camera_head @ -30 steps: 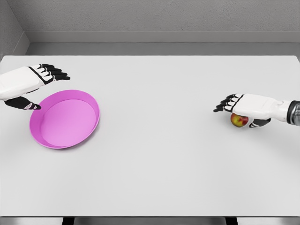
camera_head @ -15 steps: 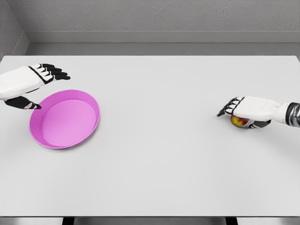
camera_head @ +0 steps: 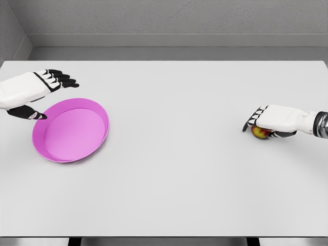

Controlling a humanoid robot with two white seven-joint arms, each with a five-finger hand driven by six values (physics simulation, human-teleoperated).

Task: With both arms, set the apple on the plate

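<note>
No text, label, brand, number or sign can be read anywhere in the head view. The pink plate [camera_head: 70, 130], the apple [camera_head: 261, 133], the white table [camera_head: 174, 169] and the white shells of the left hand [camera_head: 31, 92] and right hand [camera_head: 274, 120] all show plain, unmarked surfaces. The grey wall [camera_head: 169, 18] behind the table carries only a rough texture, with no lettering to make out

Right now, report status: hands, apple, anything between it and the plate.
Right hand curled over the apple at table's right. Left hand open, hovering beside the pink plate. Apple not lifted, plate empty. Nothing lying between them.
</note>
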